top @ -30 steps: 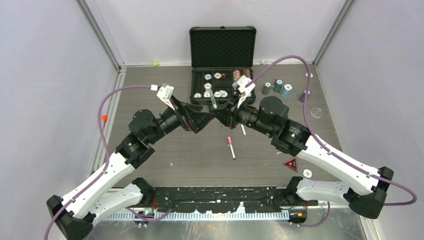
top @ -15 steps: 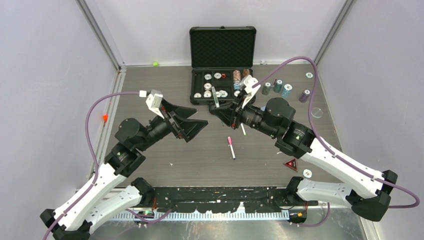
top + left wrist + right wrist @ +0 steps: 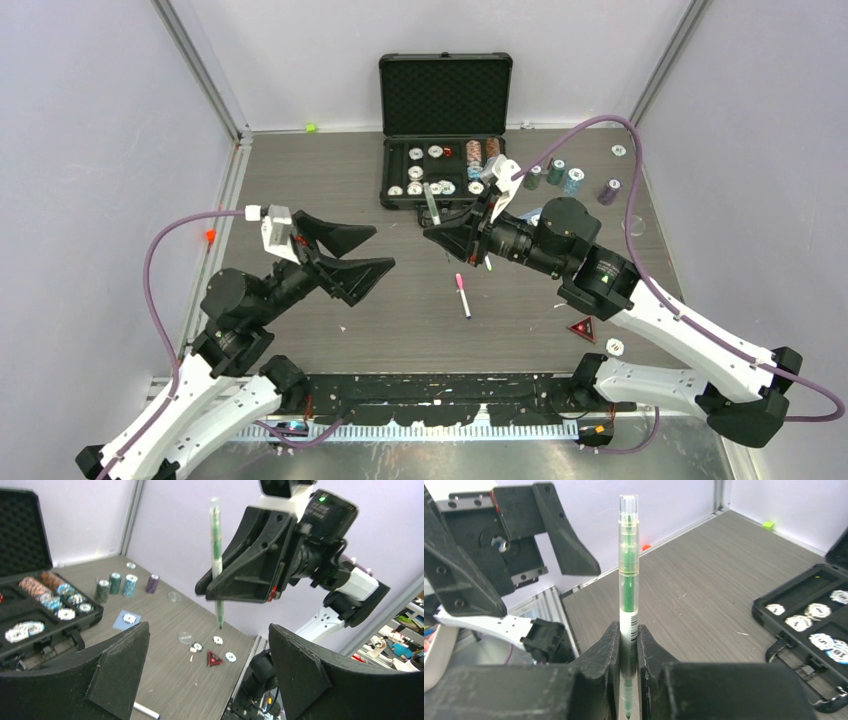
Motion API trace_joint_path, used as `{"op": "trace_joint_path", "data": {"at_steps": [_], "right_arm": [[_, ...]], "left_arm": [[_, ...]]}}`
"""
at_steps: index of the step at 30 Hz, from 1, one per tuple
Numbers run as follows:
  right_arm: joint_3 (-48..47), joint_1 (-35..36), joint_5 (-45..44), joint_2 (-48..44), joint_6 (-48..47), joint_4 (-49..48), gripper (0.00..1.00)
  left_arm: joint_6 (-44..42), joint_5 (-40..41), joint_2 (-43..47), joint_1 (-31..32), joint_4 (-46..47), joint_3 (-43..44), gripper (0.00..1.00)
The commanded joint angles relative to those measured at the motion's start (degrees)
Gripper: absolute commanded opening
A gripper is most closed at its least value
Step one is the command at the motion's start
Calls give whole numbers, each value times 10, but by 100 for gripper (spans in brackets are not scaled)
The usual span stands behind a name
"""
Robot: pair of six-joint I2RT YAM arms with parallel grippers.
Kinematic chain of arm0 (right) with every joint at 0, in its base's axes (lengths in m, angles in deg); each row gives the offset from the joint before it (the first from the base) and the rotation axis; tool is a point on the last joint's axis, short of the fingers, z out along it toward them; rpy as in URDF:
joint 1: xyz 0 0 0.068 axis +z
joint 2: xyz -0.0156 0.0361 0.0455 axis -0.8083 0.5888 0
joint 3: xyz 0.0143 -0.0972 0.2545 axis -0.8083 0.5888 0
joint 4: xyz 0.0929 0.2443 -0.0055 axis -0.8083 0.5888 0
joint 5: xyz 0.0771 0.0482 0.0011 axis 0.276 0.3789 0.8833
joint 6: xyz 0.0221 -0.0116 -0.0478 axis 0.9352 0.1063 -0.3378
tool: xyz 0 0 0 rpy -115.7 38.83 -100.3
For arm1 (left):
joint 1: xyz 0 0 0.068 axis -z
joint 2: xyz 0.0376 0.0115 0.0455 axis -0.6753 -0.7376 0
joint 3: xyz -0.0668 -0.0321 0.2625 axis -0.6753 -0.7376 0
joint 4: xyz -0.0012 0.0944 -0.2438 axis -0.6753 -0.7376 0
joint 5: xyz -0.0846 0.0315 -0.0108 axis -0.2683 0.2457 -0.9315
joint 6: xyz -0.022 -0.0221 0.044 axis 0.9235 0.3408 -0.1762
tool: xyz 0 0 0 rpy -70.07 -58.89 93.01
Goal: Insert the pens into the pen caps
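Right gripper [image 3: 628, 640] is clamped tight on the green pen [image 3: 628, 575], both fingers squeezing the lower barrel. The pen stands upright above the table, out in front of the case. It has a see-through barrel with a green core and a clear end piece over the top tip. A white band with a barcode label sits just above the grip, its print too small to read.

Over to the left gripper [image 3: 358, 252]: it holds nothing, its black fingers [image 3: 116, 672] are spread wide, and it hangs well apart from the pen.

Down on the table, the pink-capped pen [image 3: 463, 295] lies flat between the two arms. A white pen [image 3: 487, 262] peeks out just beside the right wrist, mostly hidden. The neon green block [image 3: 311, 127] sits far back against the wall.

The black case [image 3: 445, 95] stands open at the back of the table with its lid up. Poker chips [image 3: 437, 170] are sorted into its compartments, white ones to the left and a coloured row at the right end. Four chip stacks [image 3: 556, 172] stand on the table just right of the case. A clear disc [image 3: 185, 637] carries lettering that can't be read. The red triangular token [image 3: 582, 327] lies near the right arm's base.
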Motion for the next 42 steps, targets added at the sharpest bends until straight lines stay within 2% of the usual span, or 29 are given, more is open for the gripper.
{"op": "trace_joint_path", "data": {"at_steps": [1,12,28,35,39,42], "right_arm": [[-7,-1,70,-13,12,-13,0],[3,-1,182,-12,23,-20,0],[-8,-2,246,7,28,-10,1],[-12,0,252,15,27,-7,0],[-13,-1,246,16,24,-5,0],[-18,0,230,17,20,-2,0]], "left_arm": [[6,-28,3,2,80,7,88],[54,-82,-61,2,160,58,74],[86,-122,-141,2,220,91,54],[95,-131,-158,2,225,90,32],[97,-128,-158,2,222,84,1],[97,-127,-151,2,220,69,0]]}}
